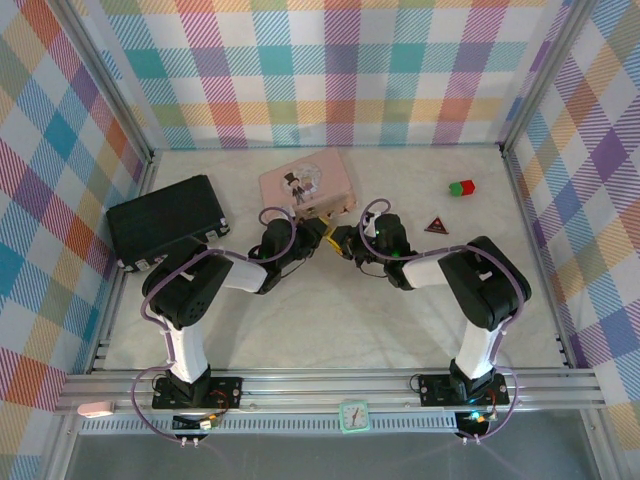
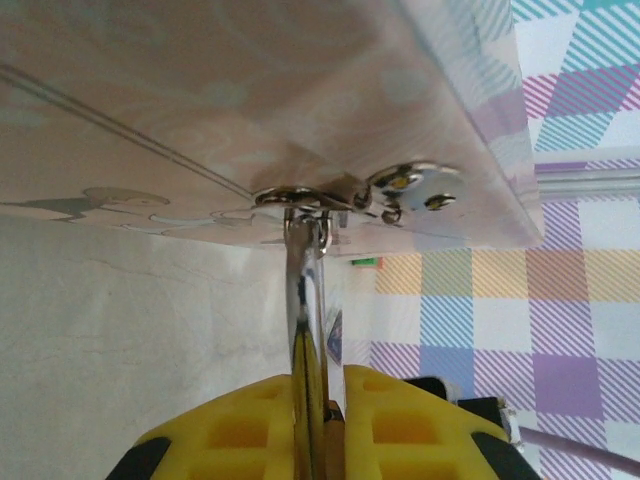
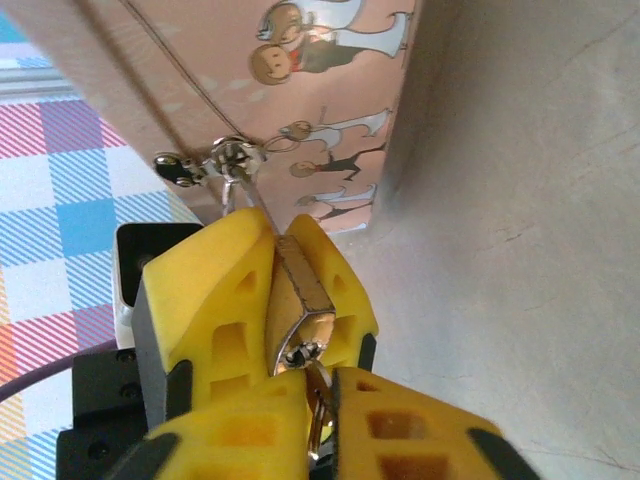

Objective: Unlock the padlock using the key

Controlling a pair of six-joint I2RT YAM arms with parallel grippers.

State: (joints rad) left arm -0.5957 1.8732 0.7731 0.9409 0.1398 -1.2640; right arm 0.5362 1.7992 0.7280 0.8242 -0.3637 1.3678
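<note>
While the padlock hangs by its shackle from the hasp on the tin, at about 5 o'clock from the tin's middle in the top view, the left gripper clamps its brass body between both pads. The key sits in the keyhole at the lock's 6 o'clock end in the right wrist view. The right gripper stands narrow about it; I cannot tell whether it pinches or stands just clear.

If it is slack, a turn would likely slip and the key could drop out. A hard twist might skew the lock or drag the tin.

The tin wall blocks 12 o'clock and the grippers meet nose to nose. Bare table lies open at 6 o'clock, and a triangle lies at 3 o'clock.
</note>
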